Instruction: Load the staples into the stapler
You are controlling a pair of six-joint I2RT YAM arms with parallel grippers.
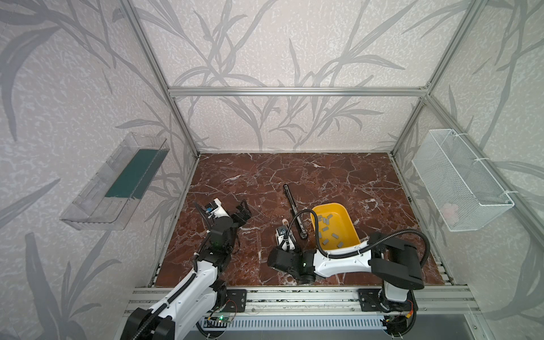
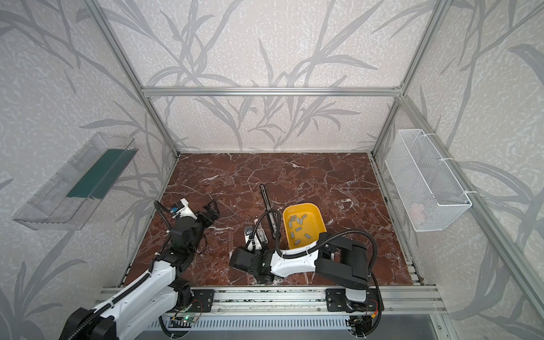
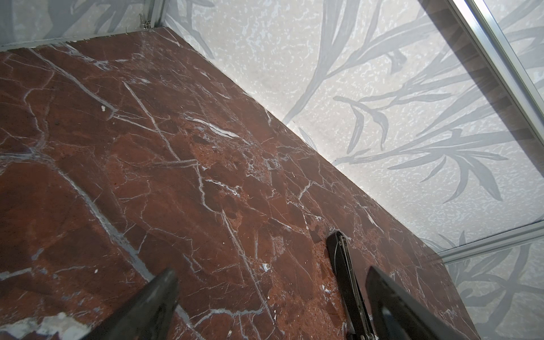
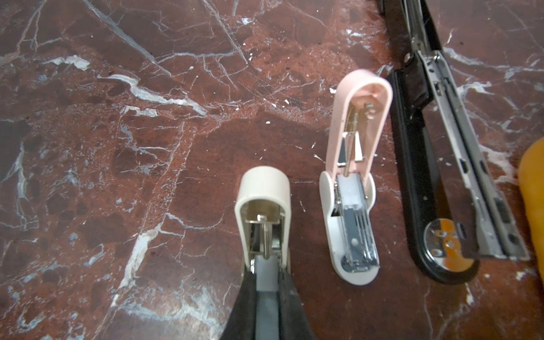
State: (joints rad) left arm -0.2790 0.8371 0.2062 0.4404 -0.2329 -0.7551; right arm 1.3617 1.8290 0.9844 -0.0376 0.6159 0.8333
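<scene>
The left end effector [image 1: 245,210] hovers with jaws spread wide, arm reaching forward. The right end effector [image 4: 267,276] sits low on an inward-bent arm, jaws pinched on a grey staple strip [image 4: 266,297].

Lit brightly and evenly from overhead, with only soft, faint shadows on the dark surface [image 1: 294,176]. Slightly soft and noisy in both top views, bowed toward the edges. Sharp at mid-range in the wrist views, but blurred on the near left end effector [image 3: 270,275] and right end effector [image 4: 269,297]. Orange-tinted glare on the chrome plate of the black stapler [image 4: 418,176].
</scene>
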